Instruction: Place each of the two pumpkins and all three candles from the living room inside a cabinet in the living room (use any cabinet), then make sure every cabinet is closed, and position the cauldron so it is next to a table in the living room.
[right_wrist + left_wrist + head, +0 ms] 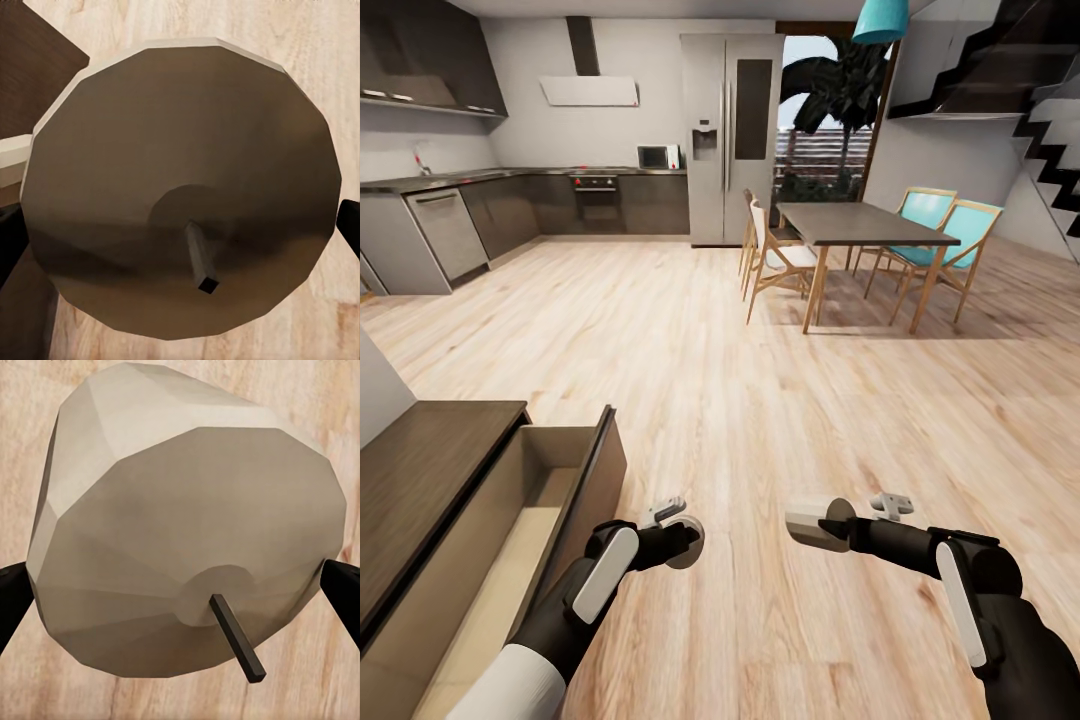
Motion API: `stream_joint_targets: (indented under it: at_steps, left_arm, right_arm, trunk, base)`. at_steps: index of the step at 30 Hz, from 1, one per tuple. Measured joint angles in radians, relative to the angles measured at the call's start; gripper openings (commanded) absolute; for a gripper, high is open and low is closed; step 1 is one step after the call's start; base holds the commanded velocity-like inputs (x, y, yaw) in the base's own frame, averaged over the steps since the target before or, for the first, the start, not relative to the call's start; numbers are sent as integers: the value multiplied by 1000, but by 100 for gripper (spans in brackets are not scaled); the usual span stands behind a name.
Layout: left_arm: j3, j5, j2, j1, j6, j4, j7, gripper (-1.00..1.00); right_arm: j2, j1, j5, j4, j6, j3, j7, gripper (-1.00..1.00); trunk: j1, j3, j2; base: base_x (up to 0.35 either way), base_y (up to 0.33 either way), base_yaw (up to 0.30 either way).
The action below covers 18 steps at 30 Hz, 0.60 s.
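Two candles are in hand, one per gripper, and no third candle, pumpkin or cauldron can be counted here. The left gripper (682,535) is closed on a candle (187,532), a pale faceted lump with a dark wick, its dark fingers (11,600) pressing on both sides. The right gripper (830,522) likewise clamps a second candle (180,187), seen wick-end on, with a finger (349,225) at its edge. Both hang above the wooden floor (760,400), just beside the cabinet (430,470).

One drawer (530,510) stands pulled out, its pale inside bare as far as can be seen.

Risks, as I judge them: both candles are over the floor, not over the drawer, so letting go now would drop them outside, where a round candle could roll off. The left candle is nearest the drawer's front panel, and swinging across low could knock that panel or nudge the drawer shut. The right arm has to reach across the left, so the two could collide if they move together. The grips are on rounded sides, so a candle might twist or slip out.

Beyond, one dining table (860,225) stands with four chairs around it, well apart from the robot.
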Motion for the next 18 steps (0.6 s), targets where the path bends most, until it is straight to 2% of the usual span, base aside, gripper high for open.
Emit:
stream_joint_targets:
  at_steps: [11,18]
  left_arm:
    - [-1,0,0,0,0,0,0,-100]
    - [-1,0,0,0,0,0,0,-100]
  right_arm:
    - [0,0,0,1,0,0,-1,-100]
    - [0,0,0,1,-1,1,-1,-100]
  trunk:
    - [0,0,0]
    - [0,0,0]
  base:
    - [73,0,0]
    - [149,0,0]
